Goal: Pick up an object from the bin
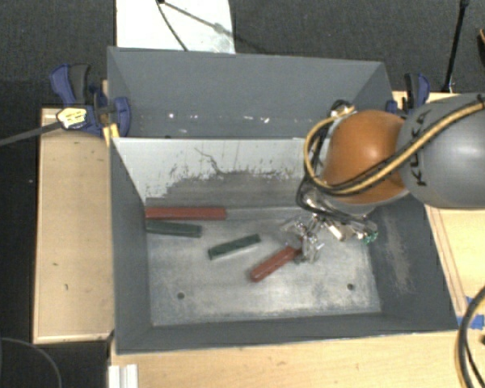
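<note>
My gripper (309,245) is low over the bin floor, right of centre, under the arm's orange cover. Its metal fingers sit at the upper right end of a short red-brown bar (272,264) that lies slanted on the floor. The fingers seem to touch or straddle that end, but a grip cannot be made out. A dark green bar (234,246) lies just left of the red-brown one, also slanted.
Along the back left of the floor lie a long red bar (185,212) and, just below it, a dark green bar (174,229). The arm reaches in from the right over the bin's right wall.
</note>
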`<state>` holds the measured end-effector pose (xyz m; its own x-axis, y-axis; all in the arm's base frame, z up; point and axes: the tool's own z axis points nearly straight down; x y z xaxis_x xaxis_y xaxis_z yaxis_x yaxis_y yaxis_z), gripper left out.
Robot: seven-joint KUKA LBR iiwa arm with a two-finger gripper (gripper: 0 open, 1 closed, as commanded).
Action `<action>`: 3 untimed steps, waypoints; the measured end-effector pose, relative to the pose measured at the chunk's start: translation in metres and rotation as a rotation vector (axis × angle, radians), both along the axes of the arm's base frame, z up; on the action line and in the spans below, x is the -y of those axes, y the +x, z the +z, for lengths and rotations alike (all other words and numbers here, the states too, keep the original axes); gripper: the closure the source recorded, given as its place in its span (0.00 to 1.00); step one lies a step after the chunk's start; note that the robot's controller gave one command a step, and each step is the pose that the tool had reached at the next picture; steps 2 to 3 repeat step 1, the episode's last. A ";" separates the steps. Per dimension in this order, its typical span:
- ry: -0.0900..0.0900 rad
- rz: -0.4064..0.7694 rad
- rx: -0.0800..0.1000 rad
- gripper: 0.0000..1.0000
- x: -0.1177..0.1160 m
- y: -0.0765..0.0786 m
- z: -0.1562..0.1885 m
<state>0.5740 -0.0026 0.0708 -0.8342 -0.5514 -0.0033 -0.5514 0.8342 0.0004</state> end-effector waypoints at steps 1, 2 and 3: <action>-0.002 -0.025 0.009 1.00 0.002 0.015 0.142; -0.002 -0.025 0.009 1.00 0.002 0.015 0.142; -0.002 -0.025 0.009 1.00 0.002 0.015 0.142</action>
